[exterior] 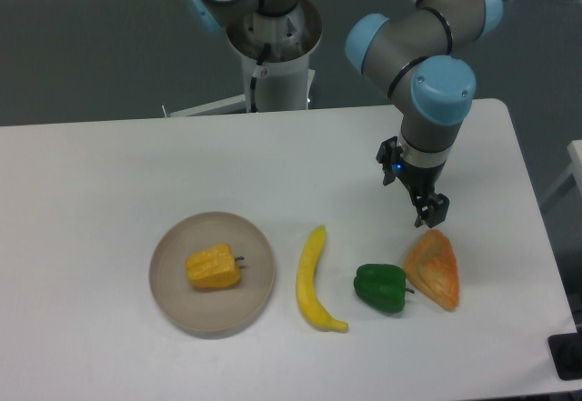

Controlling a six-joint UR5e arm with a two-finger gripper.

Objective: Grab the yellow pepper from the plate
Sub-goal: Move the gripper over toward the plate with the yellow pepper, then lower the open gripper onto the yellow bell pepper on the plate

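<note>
The yellow pepper (215,266) lies on the round beige-grey plate (173,292) at the front left of the white table, its short dark stem pointing right. My gripper (431,215) hangs far to the right of the plate, well above the table. It holds nothing that I can see. Its fingers are seen edge-on, so I cannot tell how far apart they stand.
A long yellow banana (315,280) lies between the plate and a green pepper (381,286). The orange wedge lies right of the green pepper. The arm's base (272,46) stands behind the table's far edge.
</note>
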